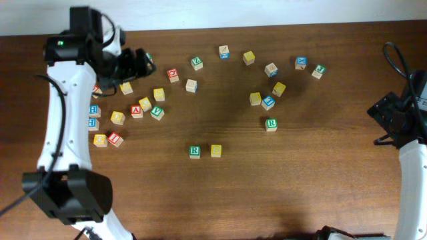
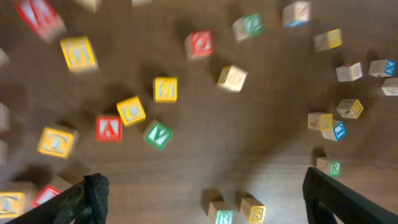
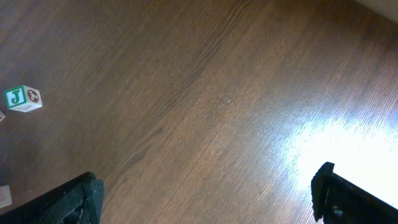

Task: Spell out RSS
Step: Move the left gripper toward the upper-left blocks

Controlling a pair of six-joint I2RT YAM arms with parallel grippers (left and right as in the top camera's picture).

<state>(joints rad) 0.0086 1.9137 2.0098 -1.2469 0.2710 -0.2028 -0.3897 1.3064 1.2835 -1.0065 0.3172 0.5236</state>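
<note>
A white cube with a green R and a yellow cube with an S sit side by side at the table's front centre. They also show at the bottom of the left wrist view, the R left of the S. A second green R cube lies further right. Several other yellow cubes lie scattered; I cannot read their letters. My left gripper is open and empty above the left cluster. My right gripper is open and empty over bare table at the right.
A cluster of red, blue, green and yellow cubes lies at the left. More cubes are spread across the back and centre right. A green J cube lies left of the right gripper.
</note>
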